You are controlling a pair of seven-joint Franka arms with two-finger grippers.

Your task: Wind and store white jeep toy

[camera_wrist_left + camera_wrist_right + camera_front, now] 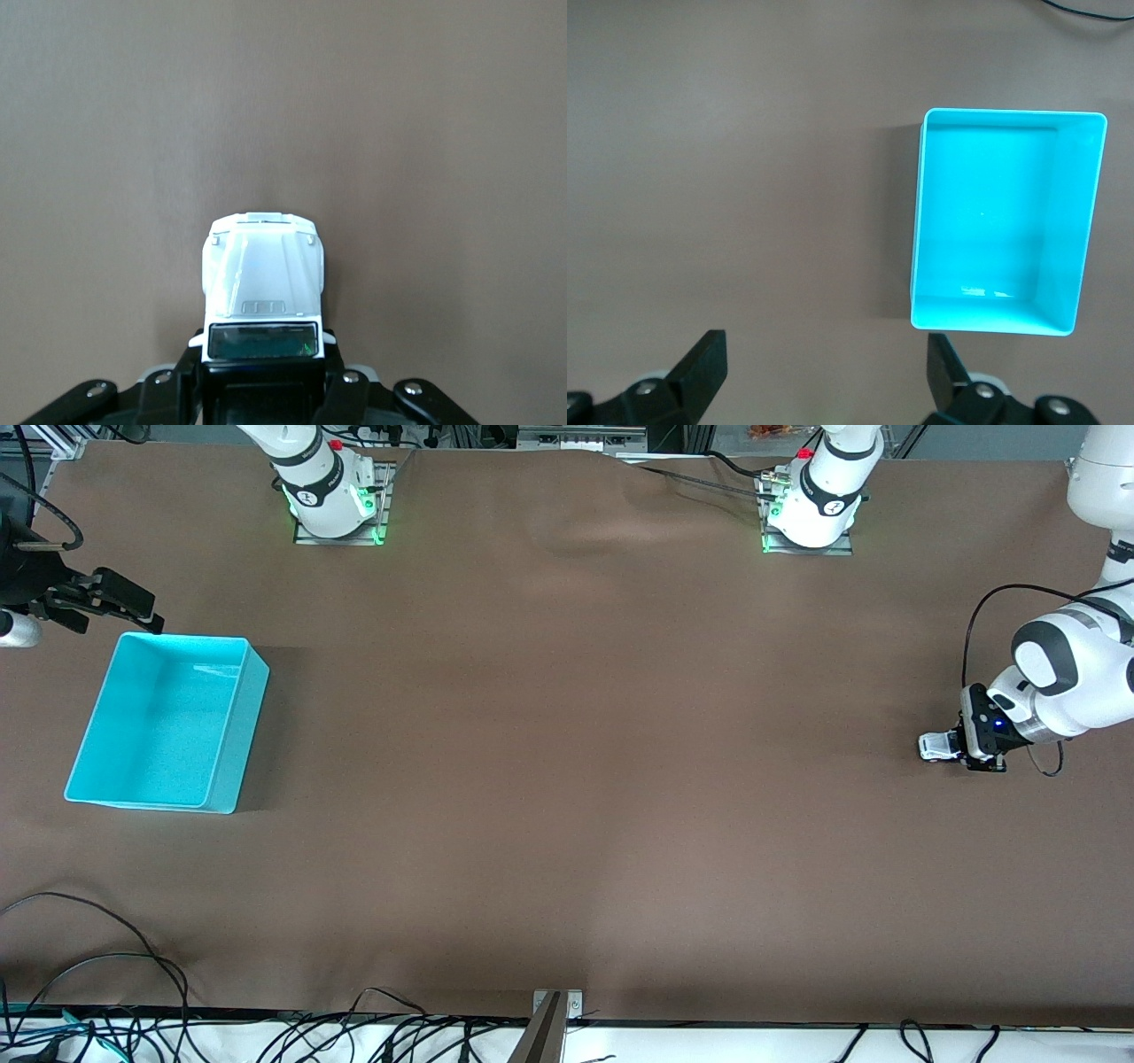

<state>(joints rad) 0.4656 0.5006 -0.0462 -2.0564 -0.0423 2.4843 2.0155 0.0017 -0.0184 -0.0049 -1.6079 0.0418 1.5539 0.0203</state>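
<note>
The left gripper [955,747] is clamped on the white jeep toy [935,746] at the left arm's end of the table [567,779]. The right gripper [133,609], fingers apart, waits beside the turquoise bin [232,726].

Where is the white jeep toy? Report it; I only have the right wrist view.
Observer: At the left arm's end of the table, with the left claw shut on the white jeep toy.
Operator: Tell me how it sits.
Observer: It looks down at tabletop level, hood sticking out past the claw.
Operator: Place the bin against it.
Observer: The turquoise bin stands at the right arm's end, nearly the table's whole length from the jeep.
</note>
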